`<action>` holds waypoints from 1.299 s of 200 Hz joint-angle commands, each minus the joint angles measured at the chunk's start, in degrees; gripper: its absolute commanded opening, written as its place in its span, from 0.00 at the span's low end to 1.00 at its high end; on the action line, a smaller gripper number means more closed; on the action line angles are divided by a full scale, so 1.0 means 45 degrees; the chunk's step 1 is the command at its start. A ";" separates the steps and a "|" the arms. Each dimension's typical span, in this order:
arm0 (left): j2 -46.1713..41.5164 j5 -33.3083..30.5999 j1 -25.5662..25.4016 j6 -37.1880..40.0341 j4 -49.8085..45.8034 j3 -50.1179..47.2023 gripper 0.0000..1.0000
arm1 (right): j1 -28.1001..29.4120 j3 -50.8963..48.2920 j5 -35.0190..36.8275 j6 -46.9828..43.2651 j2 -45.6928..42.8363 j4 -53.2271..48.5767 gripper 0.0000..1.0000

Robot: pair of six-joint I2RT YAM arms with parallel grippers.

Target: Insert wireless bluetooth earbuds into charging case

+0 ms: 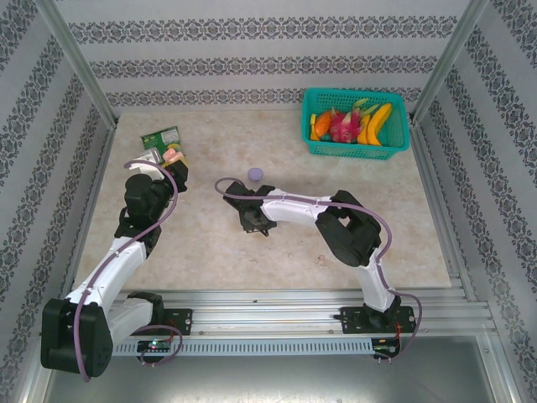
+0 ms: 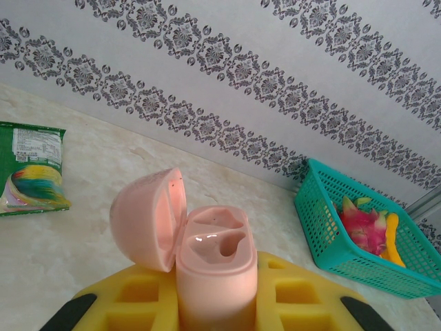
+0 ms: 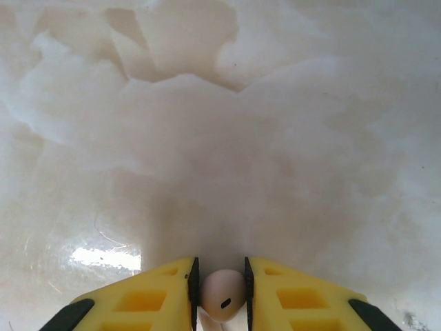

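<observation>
Left gripper (image 2: 217, 307) clamps the open pink charging case (image 2: 215, 265) at six o'clock, lid (image 2: 148, 217) flipped toward nine, green packet (image 2: 31, 165) at nine, teal fruit basket (image 2: 327, 231) at three.

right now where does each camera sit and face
top external: above and behind, facing down at the beige stone-look table; left arm and right arm.
left wrist: faces the patterned wall; left gripper holds an open pale pink charging case.
right wrist: faces straight down; right gripper pinches a pale pink earbud.
shared: teal plastic basket, top and left wrist.
</observation>
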 commanded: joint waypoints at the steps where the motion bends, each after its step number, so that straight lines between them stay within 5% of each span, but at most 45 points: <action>1: -0.0289 -0.0032 -0.0107 -0.0028 0.0330 0.0077 0.00 | -0.0037 -0.0249 -0.0591 -0.0491 -0.0074 -0.0027 0.27; 102: -0.0230 0.0013 -0.0113 -0.0006 0.0293 0.0193 0.00 | -0.0020 -0.0209 -0.0951 0.1976 -0.0288 -0.0901 0.38; 260: -0.0289 0.0005 -0.0111 -0.0003 0.0262 0.0086 0.00 | 0.0063 -0.0281 -0.0561 0.2551 -0.0588 -0.0892 0.23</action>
